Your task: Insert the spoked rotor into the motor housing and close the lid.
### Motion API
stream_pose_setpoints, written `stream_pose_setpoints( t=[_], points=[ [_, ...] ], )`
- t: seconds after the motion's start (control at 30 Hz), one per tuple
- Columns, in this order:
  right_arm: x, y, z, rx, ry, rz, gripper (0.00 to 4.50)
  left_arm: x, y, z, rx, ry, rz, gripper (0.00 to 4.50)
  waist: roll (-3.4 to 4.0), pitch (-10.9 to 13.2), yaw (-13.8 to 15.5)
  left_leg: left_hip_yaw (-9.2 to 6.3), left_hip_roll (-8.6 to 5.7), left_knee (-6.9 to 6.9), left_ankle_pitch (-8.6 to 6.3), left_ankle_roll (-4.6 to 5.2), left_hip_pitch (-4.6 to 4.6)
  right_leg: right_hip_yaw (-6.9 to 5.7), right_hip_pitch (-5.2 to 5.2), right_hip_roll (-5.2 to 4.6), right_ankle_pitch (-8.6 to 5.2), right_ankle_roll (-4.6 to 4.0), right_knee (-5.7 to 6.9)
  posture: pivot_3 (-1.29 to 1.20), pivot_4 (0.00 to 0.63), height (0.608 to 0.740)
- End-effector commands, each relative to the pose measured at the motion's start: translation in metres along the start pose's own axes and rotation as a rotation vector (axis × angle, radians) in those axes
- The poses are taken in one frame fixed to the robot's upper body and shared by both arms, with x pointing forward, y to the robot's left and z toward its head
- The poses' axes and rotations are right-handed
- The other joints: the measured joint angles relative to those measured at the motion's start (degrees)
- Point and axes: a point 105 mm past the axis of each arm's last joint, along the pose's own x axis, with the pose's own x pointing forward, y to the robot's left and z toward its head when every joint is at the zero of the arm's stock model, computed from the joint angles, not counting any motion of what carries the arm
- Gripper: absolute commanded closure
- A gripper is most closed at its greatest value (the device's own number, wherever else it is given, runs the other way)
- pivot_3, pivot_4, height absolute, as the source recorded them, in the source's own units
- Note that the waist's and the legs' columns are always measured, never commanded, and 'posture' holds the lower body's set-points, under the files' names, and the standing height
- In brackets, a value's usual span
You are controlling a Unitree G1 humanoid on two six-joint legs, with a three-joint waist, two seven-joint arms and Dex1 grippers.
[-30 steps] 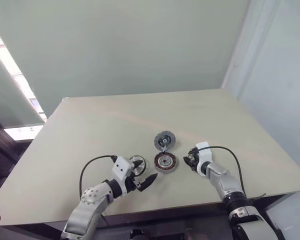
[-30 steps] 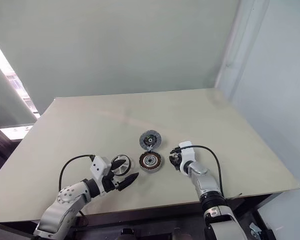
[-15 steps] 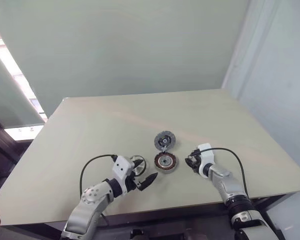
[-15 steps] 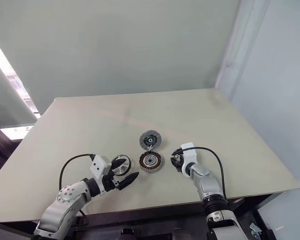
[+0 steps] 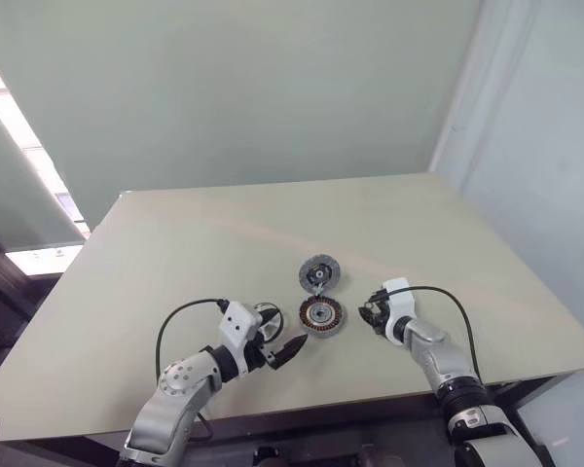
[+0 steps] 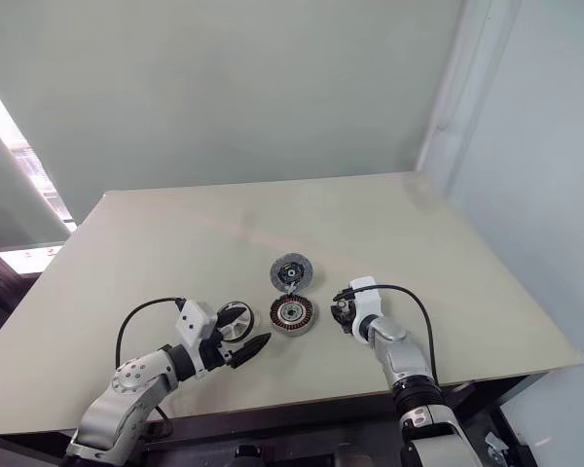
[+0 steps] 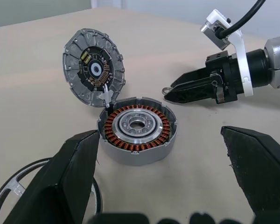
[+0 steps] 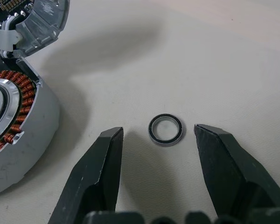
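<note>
Left gripper (image 5: 277, 348): black fingers spread wide, nothing held, hovering low over the table (image 5: 175, 253) near its front edge, pointing toward the motor housing.

Spoked rotor (image 5: 267, 317): silver ring with thin spokes, lying flat on the table just beside the left gripper, on its far side, and left of the housing.

Motor housing (image 7: 136, 127): round grey shell with copper windings around a silvery centre, standing open on the table, toward the front edge, between the two grippers.

Lid (image 7: 94, 66): grey disc, tilted up on edge at the far side of the housing, its inner face with small components showing; a thin wire joins it to the housing.

Small ring (image 8: 165, 129): dark-rimmed metal ring, flat on the table, right of the housing.

Right gripper (image 8: 157, 140): fingers partly apart, one on each side of the small ring, not touching it, holding nothing.
</note>
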Motion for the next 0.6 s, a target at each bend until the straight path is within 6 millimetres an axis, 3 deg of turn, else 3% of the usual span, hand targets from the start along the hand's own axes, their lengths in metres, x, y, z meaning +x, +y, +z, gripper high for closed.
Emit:
stream_pose_setpoints(
  t=[0.03, 0.6],
  points=[
    [0.0033, 0.0004, 0.0096, -0.017, -0.022, -0.002, 1.86, 0.0007, 0.0005, 0.0129, 0.040, -0.038, -0.002, 0.00, 0.00, 0.0, 0.0, 0.00, 0.00, 0.00, 0.00, 0.00, 0.00, 0.00, 0.00, 0.00, 0.00, 0.00, 0.00, 0.00, 0.000, 0.740],
    [0.0090, 0.0063, 0.0109, -0.032, -0.025, 0.017, 1.86, 0.0012, 0.0001, 0.0138, 0.043, -0.038, -0.002, 0.00, 0.00, 0.0, -0.2, 0.05, 0.01, -0.02, 0.00, 0.00, 0.09, 0.05, 0.02, 0.01, 0.00, 0.00, 0.04, 0.00, 0.000, 0.740]
  ],
)
